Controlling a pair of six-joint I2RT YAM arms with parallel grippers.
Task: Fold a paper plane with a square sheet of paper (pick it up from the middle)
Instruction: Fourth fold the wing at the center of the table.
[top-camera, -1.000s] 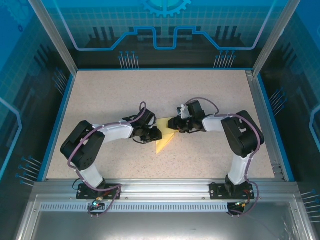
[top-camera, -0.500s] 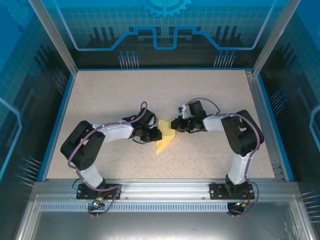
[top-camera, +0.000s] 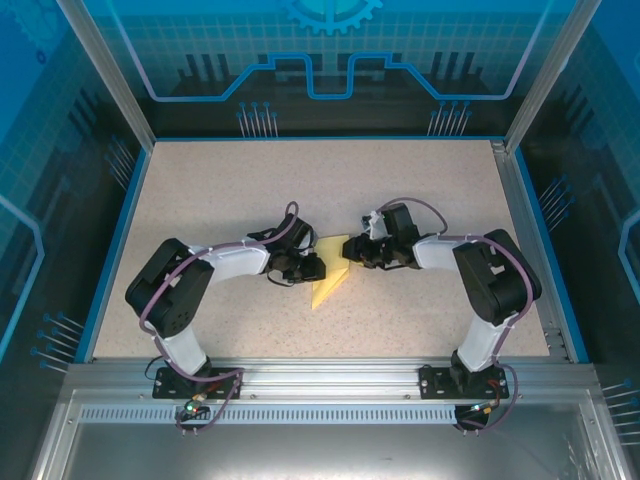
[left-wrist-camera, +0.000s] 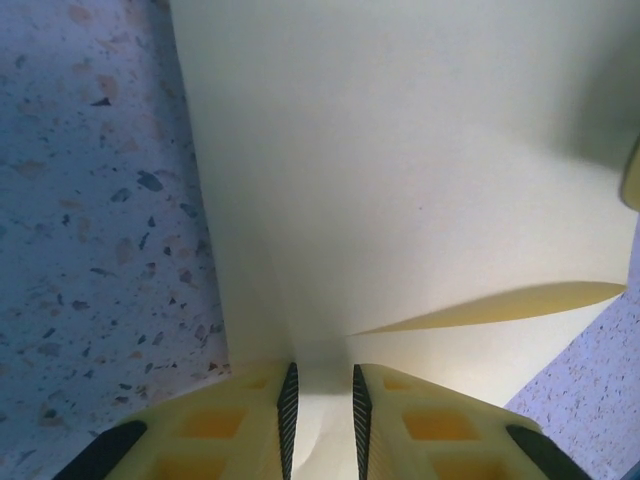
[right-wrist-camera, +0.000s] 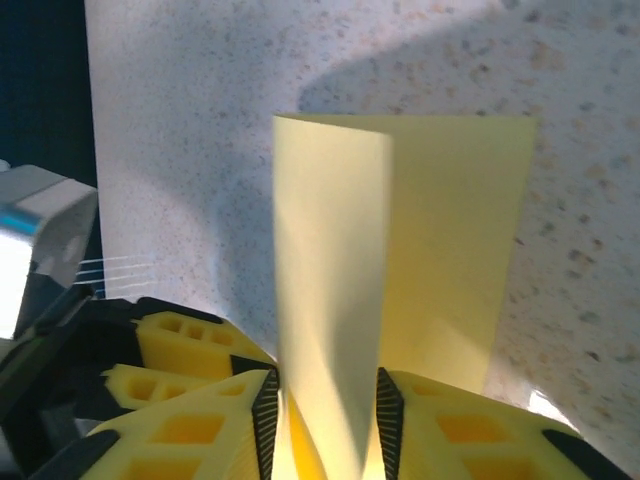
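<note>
Outward drifts the right elbow while the thin yellow paper sheet (top-camera: 330, 284) sits between both arms, left fingers (left-wrist-camera: 245, 432) part open over it, right fingers (right-wrist-camera: 195, 432) straddling its upright fold, grip unclear.

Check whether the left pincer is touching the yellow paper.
Touching. In the left wrist view, the yellow paper fills the gap between the pads of the left pincer.
</note>
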